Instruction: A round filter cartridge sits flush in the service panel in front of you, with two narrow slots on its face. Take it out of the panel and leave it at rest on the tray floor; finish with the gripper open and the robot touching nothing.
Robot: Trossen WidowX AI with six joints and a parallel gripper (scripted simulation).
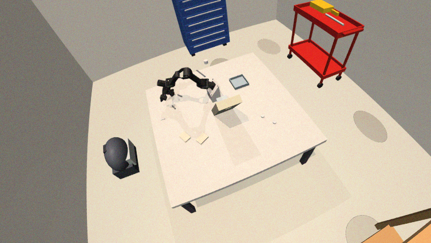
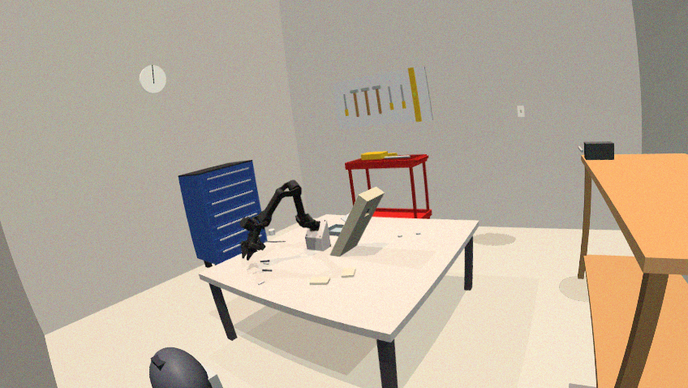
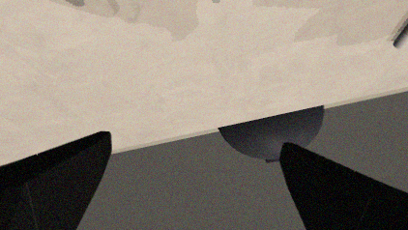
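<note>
The service panel [image 1: 227, 103] [image 2: 354, 230] is a thick beige and grey slab leaning on the table. A small dark and light patch [image 2: 367, 212] marks its face in the exterior view; the round cartridge and its slots are too small to make out. The shallow tray [image 1: 242, 86] [image 2: 337, 233] with blue-grey walls lies behind the panel; no cartridge shows in it in the top view. My gripper [image 1: 167, 96] [image 2: 247, 256] [image 3: 198, 146] is open and empty, above the table's left edge, well away from panel and tray. The wrist view shows neither of them.
The arm's grey base block [image 1: 213, 94] [image 2: 317, 239] stands beside the panel. Two beige squares [image 1: 185, 137] [image 1: 202, 138] lie in front. Small dark bars [image 1: 173, 107] [image 2: 266, 270] lie near the gripper. Two small white discs [image 1: 262, 116] [image 1: 274, 122] lie to the right.
</note>
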